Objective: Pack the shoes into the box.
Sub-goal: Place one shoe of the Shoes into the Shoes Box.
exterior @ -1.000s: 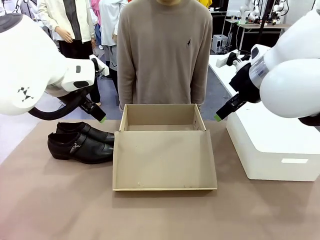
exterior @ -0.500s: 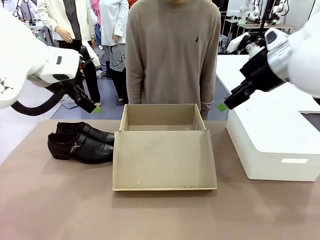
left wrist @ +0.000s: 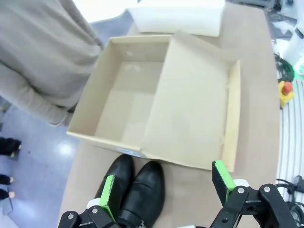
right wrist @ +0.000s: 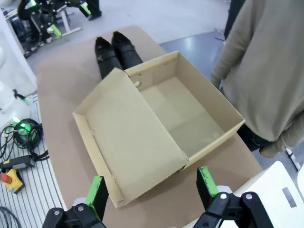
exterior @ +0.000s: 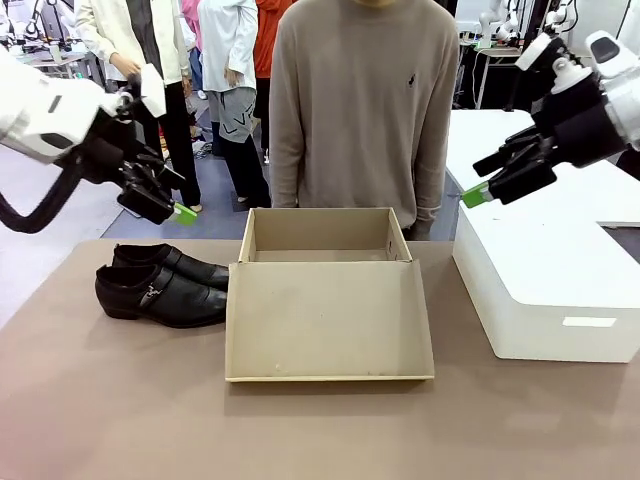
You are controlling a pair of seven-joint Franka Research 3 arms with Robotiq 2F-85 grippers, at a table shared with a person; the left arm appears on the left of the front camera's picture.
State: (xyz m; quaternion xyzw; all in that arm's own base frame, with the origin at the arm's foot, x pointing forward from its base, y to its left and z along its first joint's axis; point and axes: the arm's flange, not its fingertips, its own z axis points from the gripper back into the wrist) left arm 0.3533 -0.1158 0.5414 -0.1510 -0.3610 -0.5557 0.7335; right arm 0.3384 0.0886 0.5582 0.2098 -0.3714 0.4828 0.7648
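Observation:
The shoes (exterior: pixel 160 285), glossy black with a side buckle, lie side by side on the table left of the box (exterior: pixel 322 236). The tan box stands open, its lid flap (exterior: pixel 330 322) lying flat toward me. My left gripper (exterior: pixel 165 195) hangs open in the air above and behind the shoes. My right gripper (exterior: pixel 495 180) is open too, raised to the right of the box. In the left wrist view, the shoes' toes (left wrist: pixel 140 187) show between the open fingers (left wrist: pixel 108 195), with the box (left wrist: pixel 126 95) beyond. The right wrist view looks down on the box (right wrist: pixel 190 111) and the shoes (right wrist: pixel 114 54).
A large white rectangular box (exterior: pixel 550 290) stands on the table's right side, below my right gripper. A person in a beige sweater (exterior: pixel 365 100) stands at the far edge just behind the box. Bare brown tabletop (exterior: pixel 300 430) lies in front.
Both arms have lifted and swung outward, away from the box. The person has stepped slightly to the right. Shoes and box have stayed put.

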